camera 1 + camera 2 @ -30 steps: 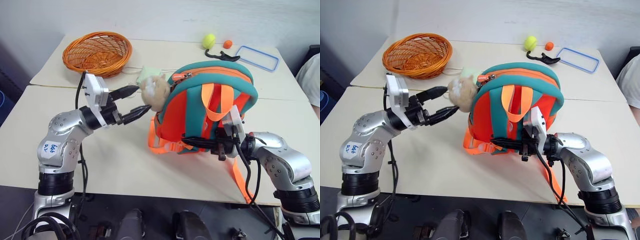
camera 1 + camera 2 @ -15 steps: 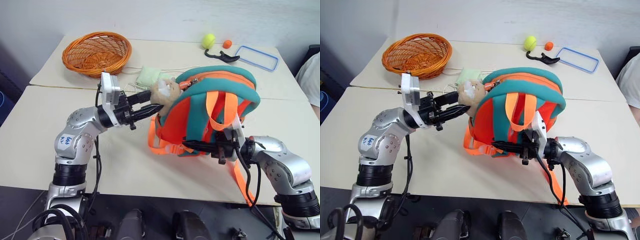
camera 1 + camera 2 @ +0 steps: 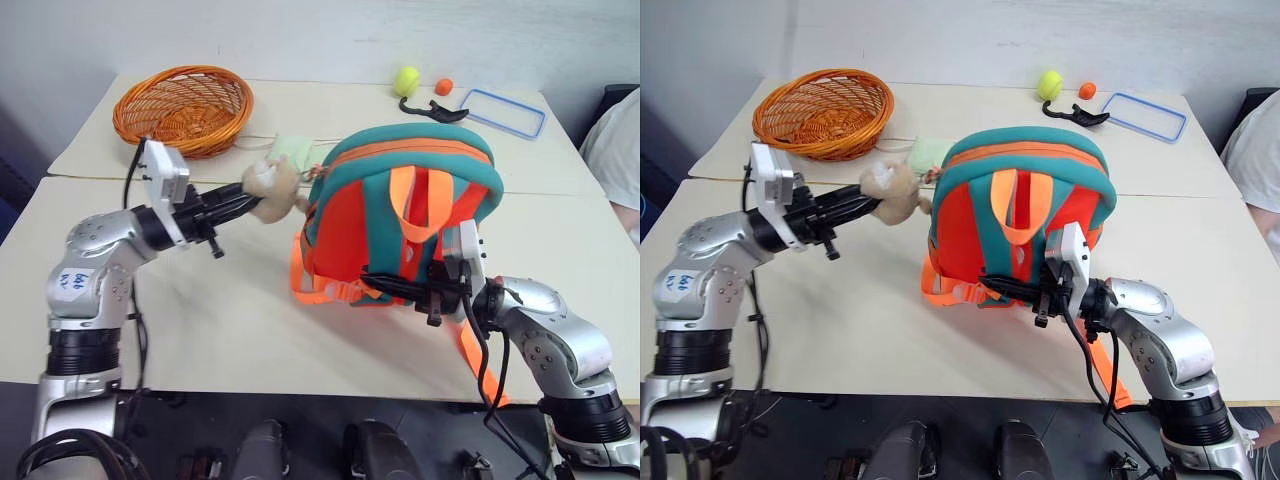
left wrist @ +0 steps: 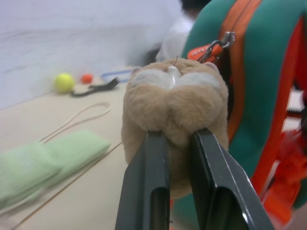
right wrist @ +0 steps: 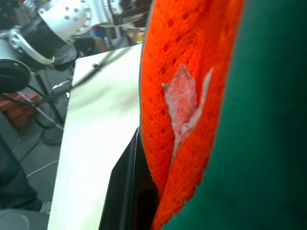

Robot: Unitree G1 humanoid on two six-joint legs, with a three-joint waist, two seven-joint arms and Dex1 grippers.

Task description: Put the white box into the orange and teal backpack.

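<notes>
One gripper now has hold of the backpack (image 3: 405, 215). Nearest us, our right gripper (image 3: 405, 288) is clenched on the bag's low front fabric, steadying it upright on the table (image 3: 230, 330). Farther left, our left gripper (image 4: 175, 143), which gaped beside the plush hamster (image 4: 173, 103) a second ago, has pinched it and drawn it leftward. Since the toy hangs by the zipper pull (image 4: 211, 48), we judge that tugging it should open the zip. We cannot find the white box. Beyond lie a green pouch (image 3: 290, 152) and a basket (image 3: 182, 105).
</notes>
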